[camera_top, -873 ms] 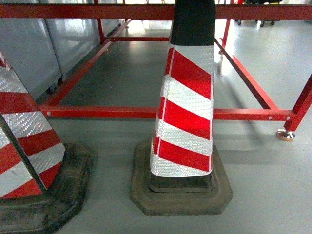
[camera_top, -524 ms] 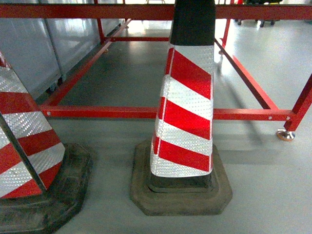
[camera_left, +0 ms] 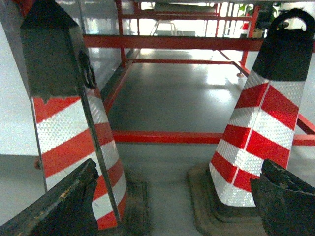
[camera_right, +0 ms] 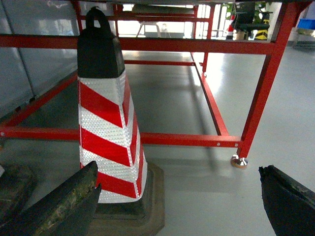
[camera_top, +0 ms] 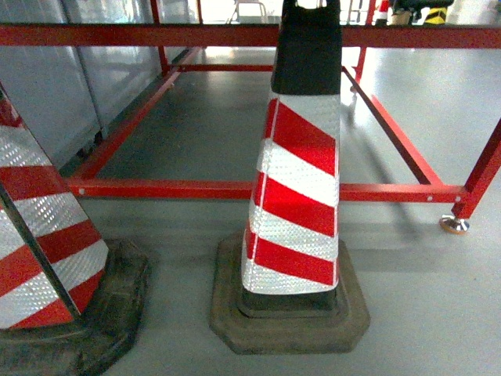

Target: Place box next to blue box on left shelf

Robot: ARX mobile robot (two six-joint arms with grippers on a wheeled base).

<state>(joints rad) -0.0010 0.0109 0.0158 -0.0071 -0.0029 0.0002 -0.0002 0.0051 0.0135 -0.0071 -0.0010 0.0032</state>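
Two red-and-white striped cones (camera_top: 296, 204) (camera_top: 39, 235) stand on grey floor before a red frame (camera_top: 196, 190).

Neither arm shows in the head view. In the left wrist view, the left gripper (camera_left: 172, 206) has its two dark, worn fingers spread wide: one enters from about 7 o'clock at the lower left corner, the other from about 5 o'clock at the lower right, with nothing between them. In the right wrist view, the right gripper (camera_right: 177, 206) stands the same way, fingers far apart at 7 and 5 o'clock, jaws parted and gripping nothing.
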